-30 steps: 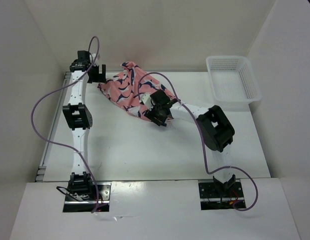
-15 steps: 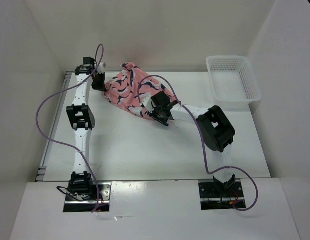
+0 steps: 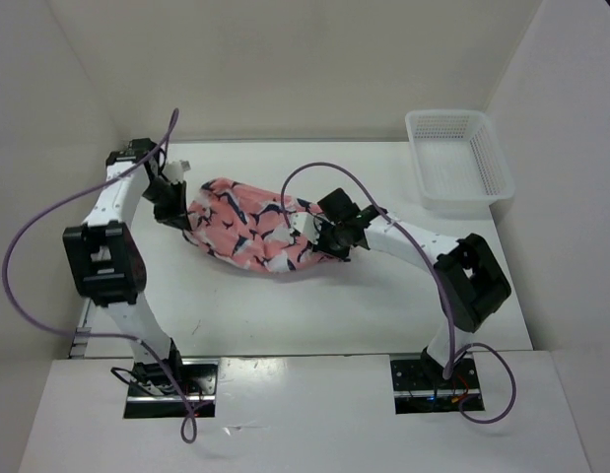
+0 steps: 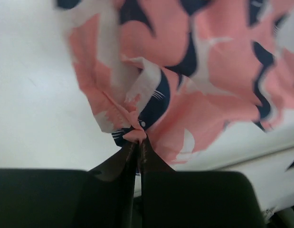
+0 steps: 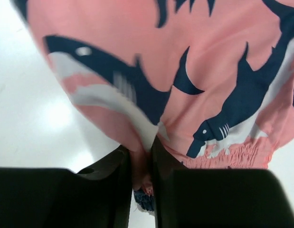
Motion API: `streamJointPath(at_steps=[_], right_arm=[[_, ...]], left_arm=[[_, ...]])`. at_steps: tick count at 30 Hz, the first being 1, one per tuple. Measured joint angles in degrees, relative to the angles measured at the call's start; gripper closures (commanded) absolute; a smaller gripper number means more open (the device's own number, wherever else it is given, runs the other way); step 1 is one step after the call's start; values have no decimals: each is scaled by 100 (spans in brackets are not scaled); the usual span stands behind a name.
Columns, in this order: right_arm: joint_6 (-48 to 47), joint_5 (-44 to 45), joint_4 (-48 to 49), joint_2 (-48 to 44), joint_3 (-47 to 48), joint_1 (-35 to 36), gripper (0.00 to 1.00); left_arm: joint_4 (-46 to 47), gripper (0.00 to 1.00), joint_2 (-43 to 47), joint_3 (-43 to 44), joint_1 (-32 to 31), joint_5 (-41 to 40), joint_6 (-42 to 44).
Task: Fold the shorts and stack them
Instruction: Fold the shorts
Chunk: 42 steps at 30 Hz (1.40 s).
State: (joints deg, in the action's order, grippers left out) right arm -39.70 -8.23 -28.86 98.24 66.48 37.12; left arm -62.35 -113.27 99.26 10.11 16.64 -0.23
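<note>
One pair of shorts (image 3: 250, 225) is showing, salmon-pink with navy-and-white sea creatures. It is hanging stretched as a crumpled band across the middle of the tabletop (image 3: 314, 305), somewhat toward the left edge. Whether its underside is touching the tabletop, I cannot tell.

Two arms are working, each with one gripper. The left gripper (image 3: 183, 209) is sitting at the left end of the band. In the left wrist view its fingers are pressing together (image 4: 136, 142) on a small bunched tip of the shorts (image 4: 194, 85), with the rest of the cloth fanning out beyond. The right gripper (image 3: 324, 241) is sitting at the right end. In the right wrist view its fingers are pinching (image 5: 141, 166) a fold at the edge of the shorts (image 5: 184, 71), with pink cloth showing in the narrow gap between them.

One white perforated basket (image 3: 454, 113) is standing in the far right corner of the tabletop, well apart from the shorts and from both grippers. Two purple cables are looping in the air: one (image 3: 173, 120) is swinging wide to the left of the left arm, and the other (image 3: 324, 165) is arching over the right gripper and the right end of the shorts, crossing in front of them from above. White walls are closing in the far edge and both side edges.
</note>
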Motion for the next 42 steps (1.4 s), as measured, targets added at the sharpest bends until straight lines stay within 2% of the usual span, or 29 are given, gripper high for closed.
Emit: streamJointPath(at_steps=[1,2,3,6,9,12,16,20,24,28,31,35,42], right_arm=[[-61,-122,-96,-118,-46,0,68],[-111,-223,-208,-188,-59,0,48],[-146,-323,-280,-229,-63,0,40],[-264,-487,-378,-249,-74,0,26],[-278,-573,-472,-254,-74,0,26],[-208,-673,-643,-284,26,-46,24],[103,-1069,-813,-544,404,-260,21],[800,-1600,-678,-861,942,-804,21],[1792,-1770,61,-717,1169,-1464,21],[2479,-1849,509,341,1722,-1993,21],[2774,-1912,597,1062,1991,-2234,21],[2857,-1923,549,1480,2002,-2391,21],[2844,-2096,562,1491,1930,-2376,21]], left_arm=[[-2,83,509,-496,-103,-33,4],[-28,75,990,-942,-232,-46,7],[-28,65,1394,-1349,-374,-37,2],[-116,53,1947,-2159,-588,-24,22],[-247,44,2011,-2680,-448,-149,9],[-446,42,2186,-2761,-214,-374,4],[-892,40,2780,-2164,28,-573,4],[-863,38,3073,-1440,157,-678,9],[120,36,2627,-1246,254,-837,2],[1423,35,1631,-1215,-74,-1176,2],[1902,34,855,-951,-286,-1281,9],[2229,32,273,-636,-334,-1305,4],[2347,32,208,-667,-356,-1316,2]])
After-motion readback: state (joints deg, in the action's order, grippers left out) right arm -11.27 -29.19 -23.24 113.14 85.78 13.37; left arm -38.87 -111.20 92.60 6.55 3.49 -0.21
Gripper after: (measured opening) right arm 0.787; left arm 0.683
